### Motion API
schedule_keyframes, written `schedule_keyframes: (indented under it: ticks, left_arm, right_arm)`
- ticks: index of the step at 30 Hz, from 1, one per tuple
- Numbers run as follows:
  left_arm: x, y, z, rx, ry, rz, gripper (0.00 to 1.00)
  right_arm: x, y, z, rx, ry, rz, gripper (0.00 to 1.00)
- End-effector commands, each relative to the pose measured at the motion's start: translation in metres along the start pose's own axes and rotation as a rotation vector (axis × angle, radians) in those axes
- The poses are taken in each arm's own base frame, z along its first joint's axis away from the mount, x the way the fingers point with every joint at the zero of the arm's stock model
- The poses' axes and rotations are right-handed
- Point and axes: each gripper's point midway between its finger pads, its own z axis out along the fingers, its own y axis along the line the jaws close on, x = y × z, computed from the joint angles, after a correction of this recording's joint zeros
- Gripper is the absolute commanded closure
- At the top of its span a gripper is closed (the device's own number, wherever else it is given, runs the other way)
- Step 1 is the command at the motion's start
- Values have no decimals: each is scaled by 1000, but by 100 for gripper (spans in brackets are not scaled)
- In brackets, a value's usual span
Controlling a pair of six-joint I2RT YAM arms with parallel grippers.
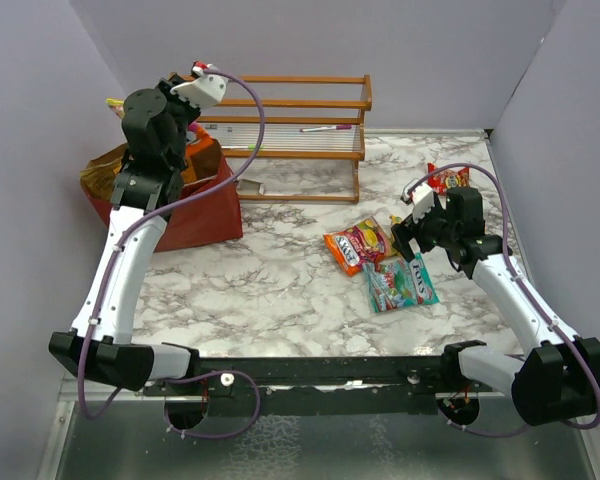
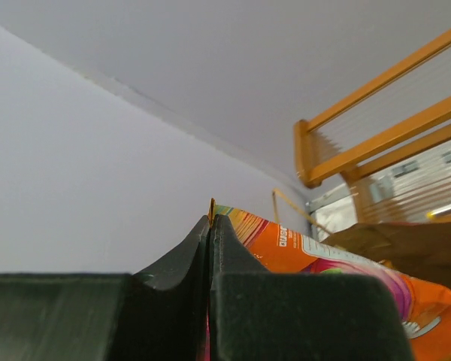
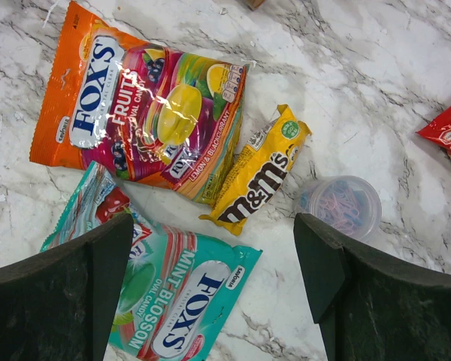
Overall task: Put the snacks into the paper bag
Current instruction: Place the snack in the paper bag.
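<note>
Red paper bag (image 1: 195, 215) at the worktop's (image 1: 280, 290) far left, seemingly part-filled. The left tool (image 2: 210, 226) above it is pinched on an orange packet (image 2: 301, 252). The right tool (image 3: 210, 226) is spread wide over what remains to be bagged: orange candy packet (image 3: 135, 113), teal mint packet (image 3: 180, 301), yellow chocolate packet (image 3: 263, 173), red packet (image 3: 447, 135).

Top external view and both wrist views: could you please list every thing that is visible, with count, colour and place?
paper bag: one, red, far left of the table
orange packet: one, orange, over the paper bag
Fox's fruit pack: one, orange, right of centre
Fox's mint pack: one, teal, next to the fruit pack on its near side
M&M's pack: one, yellow, against the fruit pack
cup: one, translucent, beside the M&M's pack
red packet: one, red, far right
rack: one, wooden, at the back
table: one, white marble
left gripper: shut on the orange packet
right gripper: open, above the packs
</note>
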Motion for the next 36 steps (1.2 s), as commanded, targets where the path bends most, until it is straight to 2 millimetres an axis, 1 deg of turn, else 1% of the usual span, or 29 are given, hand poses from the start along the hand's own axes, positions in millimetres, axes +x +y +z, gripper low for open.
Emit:
schedule_keyframes:
  ticks: [1, 5, 9, 16, 22, 29, 33, 36]
  left_arm:
    - [8, 38, 2, -139, -19, 85, 100]
    - [40, 41, 14, -163, 36, 134, 100]
    - [73, 35, 22, -142, 87, 143, 100]
    - [112, 0, 27, -56, 127, 166, 100]
    - [133, -22, 30, -2, 160, 179, 100]
    - [157, -51, 28, 71, 199, 190, 100]
    - [164, -60, 27, 88, 211, 169, 100]
    - [169, -71, 26, 123, 216, 157, 100]
  right_arm:
    - [-1, 1, 1, -11, -11, -15, 12]
    - [-1, 2, 1, -17, -11, -16, 12]
    - [0, 2, 2, -20, -9, -14, 12]
    - [2, 3, 4, -26, 1, -11, 12]
    - [4, 3, 5, -26, 6, -10, 12]
    - [5, 3, 5, -27, 11, -10, 12]
    - [5, 3, 6, -28, 11, -9, 12]
    - [7, 3, 6, -29, 16, -9, 12]
